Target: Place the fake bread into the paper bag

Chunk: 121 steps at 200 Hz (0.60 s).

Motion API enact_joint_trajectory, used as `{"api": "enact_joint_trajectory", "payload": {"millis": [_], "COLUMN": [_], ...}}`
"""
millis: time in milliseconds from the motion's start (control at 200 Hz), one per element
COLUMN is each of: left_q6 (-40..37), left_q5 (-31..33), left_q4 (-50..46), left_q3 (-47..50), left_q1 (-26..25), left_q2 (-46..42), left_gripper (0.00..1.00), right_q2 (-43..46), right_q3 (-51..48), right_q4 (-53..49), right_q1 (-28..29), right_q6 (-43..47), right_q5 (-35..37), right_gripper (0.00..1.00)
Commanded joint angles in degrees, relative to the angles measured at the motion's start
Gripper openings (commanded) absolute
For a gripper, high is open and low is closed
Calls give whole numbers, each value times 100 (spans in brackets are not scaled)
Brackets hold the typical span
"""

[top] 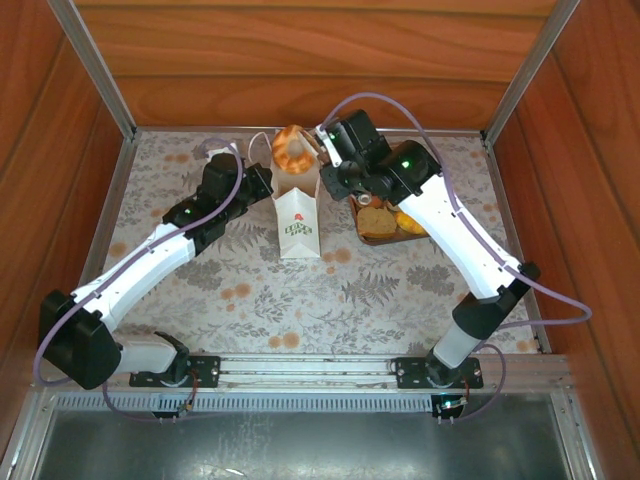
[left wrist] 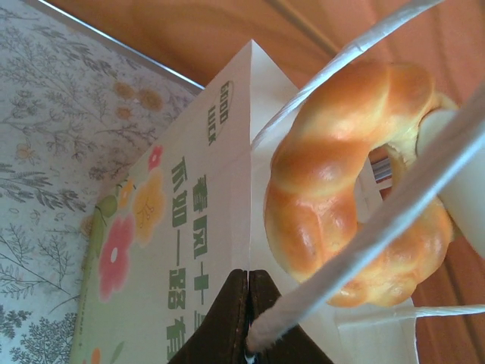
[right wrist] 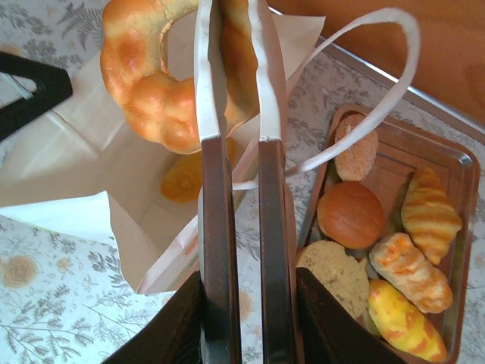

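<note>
I count eight pieces of fake bread. One twisted ring (right wrist: 151, 91) is pinched in my right jaws (nearly closed on its side) over the open mouth of the single paper bag (top: 297, 225). One yellow piece (right wrist: 182, 180) lies on the bag's bottom. Six more pastries (right wrist: 350, 214) sit on the one brown tray (right wrist: 462, 197), at 3 o'clock from the bag. My left jaws, at 9 o'clock from the bag, are pressed together on its white cord handle (left wrist: 364, 235). The table (top: 300, 300) wears a grey floral cloth. Wooden walls (top: 300, 60) stand at 9, 12 and 3 o'clock, with metal posts at the far corners.
</note>
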State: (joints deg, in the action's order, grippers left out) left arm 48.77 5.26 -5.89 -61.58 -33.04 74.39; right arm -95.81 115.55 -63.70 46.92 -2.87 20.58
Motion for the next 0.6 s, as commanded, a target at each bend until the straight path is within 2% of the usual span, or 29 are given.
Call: {"api": "enact_joint_trajectory", "payload": {"millis": [0,260,600], "left_q6": [-87,-96,-96], "left_q5": [178,204,217], "left_q4": [-53,-50,-82], "left_q3": [100,137,133], "left_q1": [-49,-45,-46], "left_q2": [-187,-232,-267], "left_gripper": [9,9,9], "right_q2": [-134,-274,-310], "right_q3": [223,278,308], "right_q4": [10,-230,-432], "right_q1": [104,225,274], "right_q6": [161,182,29], "right_q5": [343,702,316], "right_gripper": [30,30,33]}}
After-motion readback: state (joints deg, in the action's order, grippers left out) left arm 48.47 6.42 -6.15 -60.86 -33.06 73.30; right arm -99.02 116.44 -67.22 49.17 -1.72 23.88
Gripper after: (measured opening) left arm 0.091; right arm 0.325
